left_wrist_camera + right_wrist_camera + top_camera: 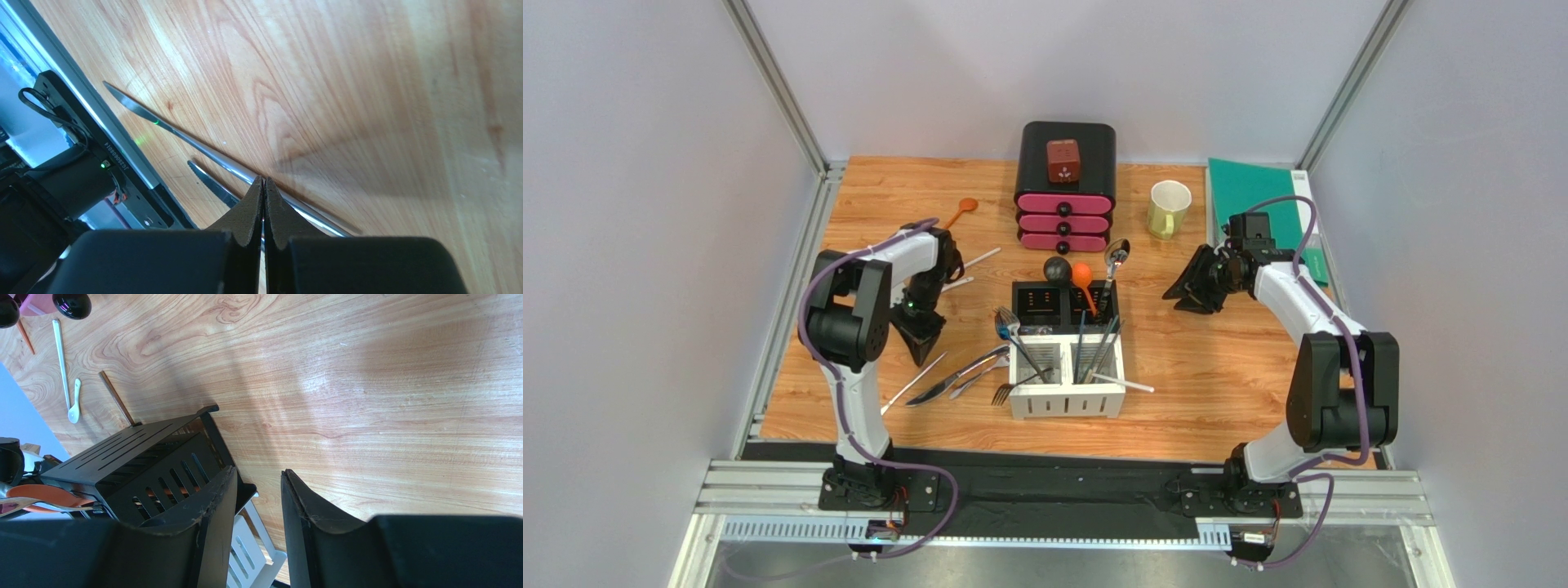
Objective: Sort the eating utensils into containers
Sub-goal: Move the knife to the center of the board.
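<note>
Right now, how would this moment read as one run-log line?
left gripper: shut, tips over a knife | right gripper: open, empty | caddy: partly filled

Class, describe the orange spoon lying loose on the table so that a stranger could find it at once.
Start at the black-and-pink drawer box at the far edge of the table. Left of it, flat on the wood, lies the orange spoon. A second orange spoon stands upright in the caddy; this one lies loose.

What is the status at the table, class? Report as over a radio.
Left end effector shut, tips down at a knife on the table. Right end effector open, empty, clear of the caddy. Loose cutlery unsorted. Nothing blocking.
</note>
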You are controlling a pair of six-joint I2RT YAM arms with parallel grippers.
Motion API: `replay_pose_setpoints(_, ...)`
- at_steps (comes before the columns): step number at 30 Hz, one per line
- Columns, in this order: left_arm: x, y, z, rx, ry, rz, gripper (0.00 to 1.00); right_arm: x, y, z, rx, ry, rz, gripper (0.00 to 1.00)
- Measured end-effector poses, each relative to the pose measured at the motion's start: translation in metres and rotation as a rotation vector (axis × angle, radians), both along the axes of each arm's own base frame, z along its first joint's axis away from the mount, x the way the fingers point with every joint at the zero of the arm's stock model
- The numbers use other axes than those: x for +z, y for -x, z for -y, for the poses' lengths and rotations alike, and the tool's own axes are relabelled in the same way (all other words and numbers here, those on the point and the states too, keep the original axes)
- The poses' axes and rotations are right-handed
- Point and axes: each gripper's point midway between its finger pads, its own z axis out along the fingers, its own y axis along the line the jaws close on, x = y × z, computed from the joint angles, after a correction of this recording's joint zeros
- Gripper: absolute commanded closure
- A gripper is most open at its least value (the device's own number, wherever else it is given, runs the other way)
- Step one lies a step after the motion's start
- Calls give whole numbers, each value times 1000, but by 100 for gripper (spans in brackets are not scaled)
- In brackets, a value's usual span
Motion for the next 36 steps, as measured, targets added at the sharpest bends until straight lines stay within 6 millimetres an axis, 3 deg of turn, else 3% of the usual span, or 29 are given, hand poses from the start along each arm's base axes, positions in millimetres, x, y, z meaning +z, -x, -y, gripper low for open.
replay_pose_setpoints(12,11,-21,26,-130,-5,79,100,3,0,-1,9,-8,4,63)
replay_pose_setpoints(14,18,-24,26,-153,-5,104,89,7,-3,-1,12,-7,16,63)
replay_pose_setpoints(17,41,-37,24,-187,-3,181,82,23,-12,-1,16,-1,52,63)
replay_pose_setpoints(19,64,-53,24,-219,1,269,68,37,-18,0,19,6,84,63)
replay_pose_setpoints(23,110,-61,21,-293,36,414,67,89,-37,2,14,21,197,62)
replay_pose_setpoints(24,135,-56,19,-323,59,484,67,125,-46,0,15,23,292,62)
replay_pose_setpoints(28,176,-45,20,-394,125,608,67,195,-45,-18,31,-1,474,62)
replay_pose_setpoints(31,195,-38,20,-446,159,678,66,242,-31,-47,91,-53,597,62)
replay_pose_setpoints(36,223,-17,19,-524,209,798,58,324,-4,-129,330,-170,769,61)
